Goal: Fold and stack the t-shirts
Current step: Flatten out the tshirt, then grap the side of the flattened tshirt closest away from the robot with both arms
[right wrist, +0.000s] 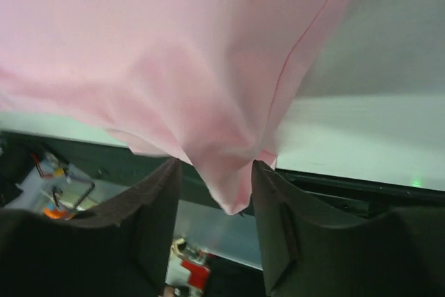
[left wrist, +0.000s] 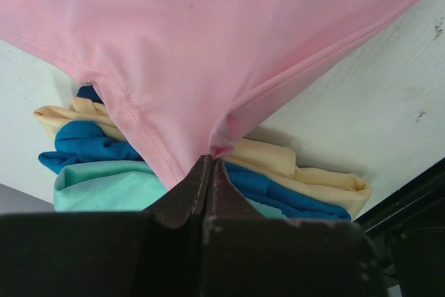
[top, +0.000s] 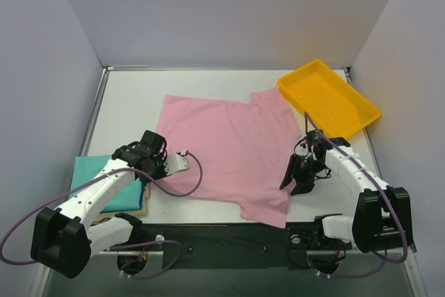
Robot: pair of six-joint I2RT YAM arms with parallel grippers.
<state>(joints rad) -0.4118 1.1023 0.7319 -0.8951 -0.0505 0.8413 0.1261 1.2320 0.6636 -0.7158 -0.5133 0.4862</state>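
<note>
Cloth fills both of my wrist views: the pink t-shirt point(top: 229, 151) lies spread open across the middle of the tabletop point(top: 132, 102), its far right sleeve just beside the yellow tray point(top: 358, 106) that sits at the far right corner. My left fingers point(left wrist: 184, 203) are pressed tight together on the shirt's left hem, the stitched edge pinched right at their tips and the fabric rising away from them in a taut fan. Behind that pinch, at the near left of the tabletop, the teal t-shirt point(top: 104, 182) rests folded on top of the cream t-shirt point(top: 143, 208), whose edge peeks out along the right and near sides; from the left wrist I see a deeper blue fold tucked between the pale teal and the cream layers. My right fingers point(right wrist: 149, 206) stand apart at the shirt's near right side, close to the tabletop's front edge. A loose corner of pink lies below them, seen through the gap between them.
</note>
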